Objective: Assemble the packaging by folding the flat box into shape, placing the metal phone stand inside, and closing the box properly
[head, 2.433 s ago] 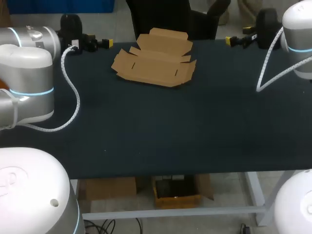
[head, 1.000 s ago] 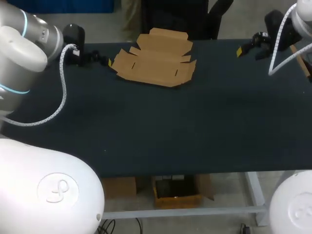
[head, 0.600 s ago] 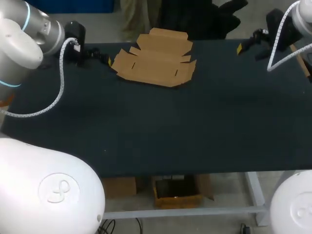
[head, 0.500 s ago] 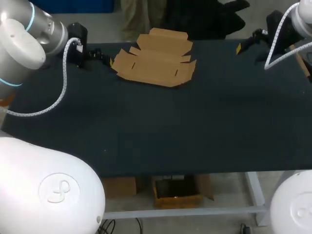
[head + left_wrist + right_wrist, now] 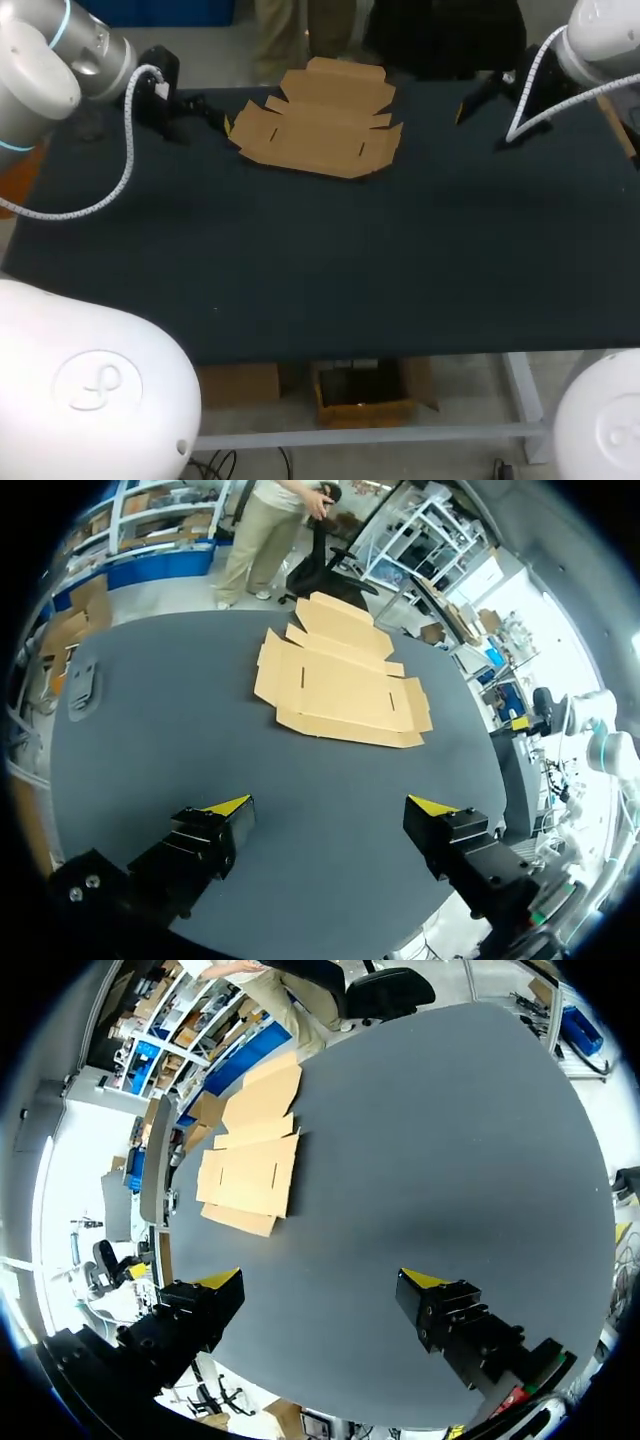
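From the head view, my left gripper (image 5: 215, 115) was only a small dark shape just beside the flat brown cardboard box blank (image 5: 318, 120). Its yellow tip was not touching the cardboard's edge. My right gripper (image 5: 483, 97) was plainly visible there, clear of the cardboard. My white left arm (image 5: 45, 60) and white right arm (image 5: 600, 30) were cut off by that view's edges.

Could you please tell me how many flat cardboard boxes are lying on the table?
1. The flat box lies unfolded near the far edge of the table; nothing seems hidden.
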Motion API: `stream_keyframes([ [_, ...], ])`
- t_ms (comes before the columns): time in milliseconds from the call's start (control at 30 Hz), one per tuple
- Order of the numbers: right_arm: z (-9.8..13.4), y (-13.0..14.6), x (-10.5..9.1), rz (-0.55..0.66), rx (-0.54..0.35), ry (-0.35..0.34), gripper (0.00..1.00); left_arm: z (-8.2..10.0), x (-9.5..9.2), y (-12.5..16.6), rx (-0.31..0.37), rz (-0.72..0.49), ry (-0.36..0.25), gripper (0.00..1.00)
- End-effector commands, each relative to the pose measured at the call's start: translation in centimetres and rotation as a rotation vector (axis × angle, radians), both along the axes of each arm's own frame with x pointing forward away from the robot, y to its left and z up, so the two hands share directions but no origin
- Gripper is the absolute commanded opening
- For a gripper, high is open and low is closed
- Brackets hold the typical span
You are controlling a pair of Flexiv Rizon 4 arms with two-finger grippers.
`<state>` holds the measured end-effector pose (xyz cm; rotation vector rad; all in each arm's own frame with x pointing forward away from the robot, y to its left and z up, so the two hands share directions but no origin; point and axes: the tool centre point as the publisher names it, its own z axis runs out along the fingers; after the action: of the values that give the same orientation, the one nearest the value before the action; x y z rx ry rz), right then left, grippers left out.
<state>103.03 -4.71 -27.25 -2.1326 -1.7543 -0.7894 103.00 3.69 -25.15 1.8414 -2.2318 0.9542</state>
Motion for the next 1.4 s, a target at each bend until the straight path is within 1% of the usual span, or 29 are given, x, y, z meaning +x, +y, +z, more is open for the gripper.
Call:
stream_keyframes([
  [33,-1.4,0.6,1.2,0.004,0.036,0.013,1.0,0.3,0.2,0.2,0.015,-0.021,0.051,1.0],
  [200,-2.2,2.1,2.1,0.017,0.058,0.024,1.0,0.4,0.4,0.7,-0.008,-0.034,0.07,1.0],
  [367,-3.3,3.8,3.3,0.039,0.061,0.043,1.0,0.4,0.7,1.0,-0.013,-0.042,0.086,1.0],
  [433,-3.6,4.3,3.7,0.043,0.064,0.049,1.0,0.2,0.9,1.1,-0.026,-0.059,0.1,1.0],
  [600,-4.5,5.9,4.8,0.056,0.074,0.063,1.0,-0.2,1.2,1.4,-0.026,-0.062,0.125,1.0],
  [833,-5.7,7.5,5.9,0.061,0.083,0.069,1.0,-0.3,0.9,1.9,-0.008,-0.045,0.118,1.0],
  [1000,-6.3,8.6,6.2,0.059,0.091,0.085,1.0,0.0,0.4,2.5,-0.005,-0.01,0.097,1.0],
  [1233,-7.1,9.9,6.0,0.015,0.089,0.084,0.99,-0.1,0.0,3.4,-0.019,0.013,0.096,1.0],
  [1300,-7.4,10.3,5.9,0.003,0.106,0.085,0.96,-0.1,-0.1,3.5,-0.019,0.013,0.095,1.0],
  [1400,-7.9,10.8,5.8,-0.013,0.129,0.081,0.96,-0.1,-0.4,3.6,-0.016,0.012,0.093,1.0],
])
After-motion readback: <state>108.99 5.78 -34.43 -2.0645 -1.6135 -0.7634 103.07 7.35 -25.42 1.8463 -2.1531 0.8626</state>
